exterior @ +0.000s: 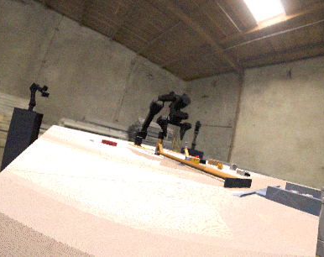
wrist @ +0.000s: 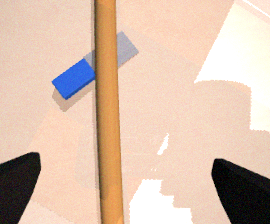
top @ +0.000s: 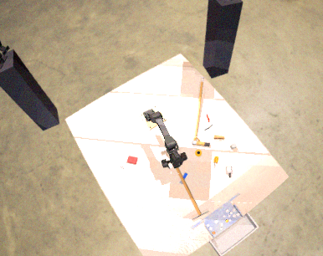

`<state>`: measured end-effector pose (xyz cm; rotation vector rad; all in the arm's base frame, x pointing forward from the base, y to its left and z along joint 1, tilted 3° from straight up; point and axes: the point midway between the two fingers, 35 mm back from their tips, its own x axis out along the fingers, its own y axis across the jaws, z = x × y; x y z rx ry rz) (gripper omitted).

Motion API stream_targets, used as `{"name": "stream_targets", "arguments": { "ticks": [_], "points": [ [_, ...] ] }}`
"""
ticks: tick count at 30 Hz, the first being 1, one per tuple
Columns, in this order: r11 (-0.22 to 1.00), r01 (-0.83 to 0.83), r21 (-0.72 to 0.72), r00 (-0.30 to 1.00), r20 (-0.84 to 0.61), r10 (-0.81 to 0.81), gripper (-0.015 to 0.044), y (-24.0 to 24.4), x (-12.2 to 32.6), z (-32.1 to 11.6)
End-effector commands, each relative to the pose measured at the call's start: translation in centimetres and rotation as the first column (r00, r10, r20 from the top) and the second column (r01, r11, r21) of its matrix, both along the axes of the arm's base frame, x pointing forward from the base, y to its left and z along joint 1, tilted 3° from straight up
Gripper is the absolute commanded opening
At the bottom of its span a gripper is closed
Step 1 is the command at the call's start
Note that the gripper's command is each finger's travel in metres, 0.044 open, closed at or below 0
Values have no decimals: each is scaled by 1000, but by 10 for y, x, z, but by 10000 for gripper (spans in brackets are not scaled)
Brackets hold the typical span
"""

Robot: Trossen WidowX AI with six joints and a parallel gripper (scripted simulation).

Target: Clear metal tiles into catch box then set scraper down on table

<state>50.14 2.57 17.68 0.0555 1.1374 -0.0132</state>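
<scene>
From the top view we see one robot arm [top: 169, 138] [exterior: 151, 115] reaching across the bench [top: 104, 125] [exterior: 117, 185]. Its one gripper [top: 175, 162] [exterior: 172, 136] [wrist: 126, 172] is over the near end of the one long scraper [top: 188, 187] [exterior: 201, 167] [wrist: 107, 100]. The scraper lies slantwise, its one blade [top: 200, 215] [exterior: 237, 182] just beside the one bench plate [top: 217, 221], near the bench's lower-right edge. We count at least ten small tiles on the plate, but they are too small for an exact tally. One catch box [top: 234, 238] stands against the plate, beyond that edge. One second long-handled tool [top: 199, 109] runs from near the bench's top corner towards its middle. We also see one yellow ring [top: 198, 152], one red block [top: 132, 160] [exterior: 109, 143] nearer the lower-left edge, and two dark pedestals [top: 26, 92] outside the bench.

From the exterior view we find the same single scraper on the bench, its blade towards the right. Two more arms stand behind, one on the left pedestal [exterior: 22, 136].

From the wrist view we see two black fingers, wide open, with nothing gripped. The one scraper handle runs lengthwise through the gap in view, apart from both. One blue-and-grey piece [wrist: 75, 79] lies crosswise, partly hidden by the handle.
</scene>
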Motion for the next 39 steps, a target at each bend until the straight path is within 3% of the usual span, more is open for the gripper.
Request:
{"name": "stream_targets", "arguments": {
  "ticks": [1, 39],
  "points": [
    [1000, -4, -5, 1000, 23, 4, 440, 0, -10, 12],
    [999, -37, -13, 988, 147, 38, 440, 4, -104, 59]
  ]
}}
